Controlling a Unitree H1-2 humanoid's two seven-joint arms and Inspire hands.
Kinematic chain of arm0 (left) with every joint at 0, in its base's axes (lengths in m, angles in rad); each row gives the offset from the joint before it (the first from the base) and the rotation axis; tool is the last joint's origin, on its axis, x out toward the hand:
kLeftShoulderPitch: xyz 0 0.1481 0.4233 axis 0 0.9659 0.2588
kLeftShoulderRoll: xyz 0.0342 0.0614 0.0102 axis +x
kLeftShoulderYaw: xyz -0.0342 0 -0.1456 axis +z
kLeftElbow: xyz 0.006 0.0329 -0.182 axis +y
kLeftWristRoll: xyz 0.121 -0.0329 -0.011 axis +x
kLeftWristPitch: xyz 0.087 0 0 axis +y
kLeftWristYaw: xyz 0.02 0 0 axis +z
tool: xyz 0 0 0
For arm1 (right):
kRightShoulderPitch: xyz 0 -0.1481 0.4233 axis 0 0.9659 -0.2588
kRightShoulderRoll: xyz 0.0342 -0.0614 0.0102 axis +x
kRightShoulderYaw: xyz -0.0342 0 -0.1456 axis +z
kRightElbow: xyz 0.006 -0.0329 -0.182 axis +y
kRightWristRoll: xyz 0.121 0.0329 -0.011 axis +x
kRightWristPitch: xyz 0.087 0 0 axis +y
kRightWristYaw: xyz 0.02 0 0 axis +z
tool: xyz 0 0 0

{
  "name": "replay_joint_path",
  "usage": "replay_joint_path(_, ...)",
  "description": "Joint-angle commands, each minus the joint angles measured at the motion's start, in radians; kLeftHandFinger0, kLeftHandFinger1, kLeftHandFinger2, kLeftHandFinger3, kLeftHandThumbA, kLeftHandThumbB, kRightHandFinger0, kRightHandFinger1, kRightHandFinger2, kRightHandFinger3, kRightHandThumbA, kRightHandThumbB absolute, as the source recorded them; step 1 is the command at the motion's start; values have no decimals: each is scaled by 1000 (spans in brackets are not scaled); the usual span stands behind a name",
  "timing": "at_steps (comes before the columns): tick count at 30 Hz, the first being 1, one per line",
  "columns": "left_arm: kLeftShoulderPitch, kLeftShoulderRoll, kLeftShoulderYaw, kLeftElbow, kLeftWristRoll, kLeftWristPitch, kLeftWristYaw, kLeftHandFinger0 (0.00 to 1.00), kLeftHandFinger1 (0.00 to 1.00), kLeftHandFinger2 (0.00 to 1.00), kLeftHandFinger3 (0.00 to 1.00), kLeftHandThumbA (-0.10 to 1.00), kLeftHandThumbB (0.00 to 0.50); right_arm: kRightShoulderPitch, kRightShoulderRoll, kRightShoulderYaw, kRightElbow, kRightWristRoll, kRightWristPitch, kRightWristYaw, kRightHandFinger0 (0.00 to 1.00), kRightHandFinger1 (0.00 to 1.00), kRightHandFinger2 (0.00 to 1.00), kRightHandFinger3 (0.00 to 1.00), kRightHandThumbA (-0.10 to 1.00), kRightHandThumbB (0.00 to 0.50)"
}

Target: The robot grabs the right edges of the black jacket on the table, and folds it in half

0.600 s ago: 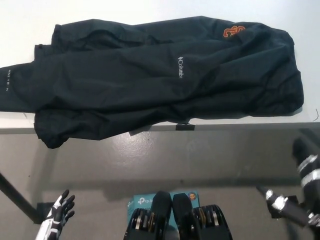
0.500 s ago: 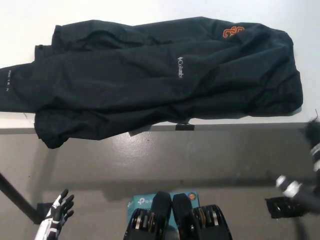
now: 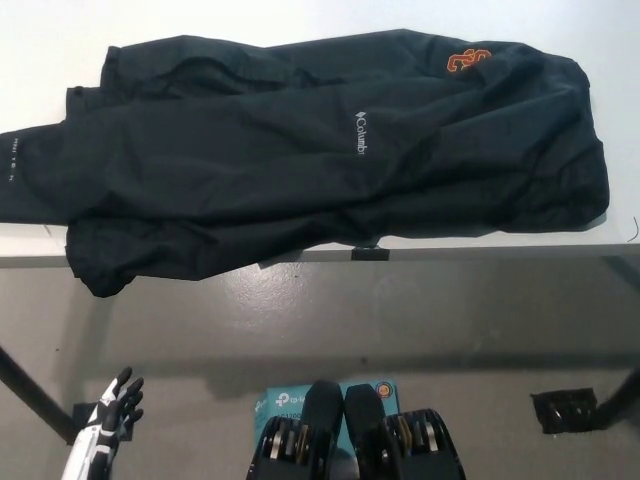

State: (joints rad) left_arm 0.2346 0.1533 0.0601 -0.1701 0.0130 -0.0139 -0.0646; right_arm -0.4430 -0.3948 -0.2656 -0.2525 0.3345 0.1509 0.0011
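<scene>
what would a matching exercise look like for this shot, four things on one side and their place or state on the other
Things:
1. black jacket
2. white left hand
3. orange emblem
4. teal box

Places or states:
A. on the floor at the bottom middle
B. spread across the white table, one part hanging over the near edge
C. low at the lower left, fingers apart, holding nothing
D. on the jacket's far right part

Pairs: 1-B, 2-C, 3-D, 4-A

- You see one black jacket (image 3: 300,160), spread across the table.
- You see one white table (image 3: 60,30) beneath the jacket.
- You see one white left hand (image 3: 105,435), below the table's near edge.
</scene>
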Motion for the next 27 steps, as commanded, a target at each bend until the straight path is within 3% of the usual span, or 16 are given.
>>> replay_joint_path(1, -13, 27, 13, -53, 21, -28, 5, 1000, 1000, 1000, 1000, 1000, 24, -308, -139, -7, 392, 280, 319, 100, 1000, 1000, 1000, 1000, 1000, 337)
replay_joint_path(4, -12, 24, 16, -61, 13, -19, 4, 1000, 1000, 1000, 1000, 1000, 17, -389, -151, 36, 587, 263, 319, 135, 1000, 1000, 1000, 1000, 1000, 309)
replay_joint_path(6, -16, 22, 18, -60, 16, -20, 6, 1000, 1000, 1000, 1000, 1000, 18, -434, -156, 73, 707, 229, 319, 164, 1000, 1000, 1000, 1000, 1000, 344)
replay_joint_path(7, -17, 24, 19, -56, 18, -21, 7, 1000, 1000, 1000, 1000, 1000, 38, -452, -151, 73, 751, 220, 319, 177, 1000, 1000, 1000, 1000, 1000, 328)
replay_joint_path(10, -16, 28, 19, -56, 33, -23, 9, 1000, 1000, 1000, 1000, 1000, 36, -489, -147, 93, 887, 212, 319, 229, 1000, 1000, 1000, 1000, 1000, 372)
replay_joint_path(16, -19, 24, 23, -60, 21, -18, 5, 1000, 1000, 1000, 1000, 1000, 43, -540, -125, 65, 1157, 194, 319, 369, 1000, 1000, 1000, 1000, 1000, 413)
replay_joint_path(21, -21, 25, 26, -62, 10, -15, -1, 1000, 1000, 1000, 1000, 1000, 52, -542, -110, 76, 1271, 143, 310, 393, 1000, 1000, 1000, 1000, 1000, 383)
replay_joint_path(27, -21, 19, 31, -59, 3, -15, 3, 1000, 1000, 1000, 1000, 1000, 84, -555, -101, 112, 1376, 80, 255, 404, 1000, 1000, 1000, 1000, 1000, 393)
